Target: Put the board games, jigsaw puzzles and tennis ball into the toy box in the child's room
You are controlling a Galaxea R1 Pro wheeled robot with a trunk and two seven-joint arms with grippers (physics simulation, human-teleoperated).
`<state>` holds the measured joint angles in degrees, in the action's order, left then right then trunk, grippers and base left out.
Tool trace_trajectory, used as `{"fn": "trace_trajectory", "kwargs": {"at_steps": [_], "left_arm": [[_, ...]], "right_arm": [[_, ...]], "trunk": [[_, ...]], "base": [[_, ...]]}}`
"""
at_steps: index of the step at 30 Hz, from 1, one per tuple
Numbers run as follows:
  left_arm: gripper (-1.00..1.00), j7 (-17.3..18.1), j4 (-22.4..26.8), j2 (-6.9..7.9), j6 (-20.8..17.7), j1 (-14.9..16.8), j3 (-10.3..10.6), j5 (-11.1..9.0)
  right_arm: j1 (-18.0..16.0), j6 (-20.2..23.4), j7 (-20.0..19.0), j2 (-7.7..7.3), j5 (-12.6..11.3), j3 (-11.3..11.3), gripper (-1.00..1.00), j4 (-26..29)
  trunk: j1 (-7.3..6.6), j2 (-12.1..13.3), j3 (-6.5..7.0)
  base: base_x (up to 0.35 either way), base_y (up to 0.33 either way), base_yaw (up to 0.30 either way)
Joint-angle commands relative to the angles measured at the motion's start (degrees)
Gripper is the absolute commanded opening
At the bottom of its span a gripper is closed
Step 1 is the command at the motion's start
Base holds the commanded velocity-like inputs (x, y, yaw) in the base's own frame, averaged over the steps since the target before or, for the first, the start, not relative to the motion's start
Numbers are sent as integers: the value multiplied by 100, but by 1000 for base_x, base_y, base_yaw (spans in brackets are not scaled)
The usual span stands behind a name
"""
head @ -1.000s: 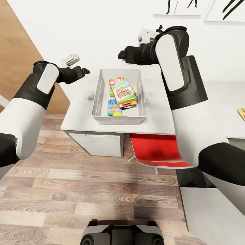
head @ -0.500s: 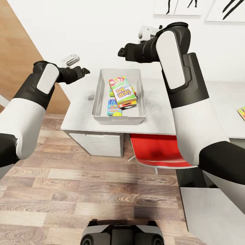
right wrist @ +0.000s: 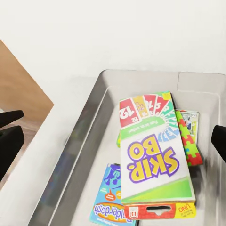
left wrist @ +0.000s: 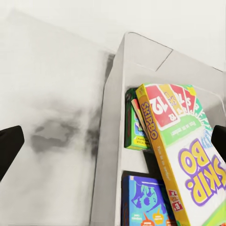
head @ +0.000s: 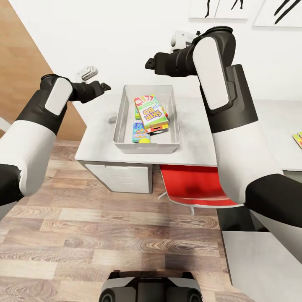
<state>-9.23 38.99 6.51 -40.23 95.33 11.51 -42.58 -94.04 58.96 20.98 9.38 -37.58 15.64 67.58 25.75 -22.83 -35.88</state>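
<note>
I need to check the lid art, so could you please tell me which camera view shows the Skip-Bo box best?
The right wrist view: the Skip-Bo box shows its whole lid, lying on top in the toy box. The left wrist view crops it at the picture's edge; the head view shows it small.

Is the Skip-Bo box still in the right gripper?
No. In the head view the Skip-Bo box lies on top of the other toys inside the toy box, while the right gripper hangs above, holding nothing.
</note>
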Motion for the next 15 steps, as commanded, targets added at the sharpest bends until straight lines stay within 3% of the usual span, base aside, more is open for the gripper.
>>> {"fn": "trace_trajectory", "kwargs": {"at_steps": [1, 6, 15], "left_arm": [[100, -43, 40, 10, -28, 38, 21, -81], [100, -39, 194, 51, -188, 109, -32, -141], [100, -31, 261, 71, -442, 138, -57, -179]], "right_arm": [[-10, 21, 61, -22, -55, -29, 100, 35], [138, 104, 68, -6, -16, -177, 100, 195], [232, 104, 77, 2, -2, -235, 100, 365]], "trunk": [[3, -9, -8], [3, -9, -7], [3, -9, 24]], "base": [[0, 0, 0], [0, 0, 0], [0, 0, 0]]}}
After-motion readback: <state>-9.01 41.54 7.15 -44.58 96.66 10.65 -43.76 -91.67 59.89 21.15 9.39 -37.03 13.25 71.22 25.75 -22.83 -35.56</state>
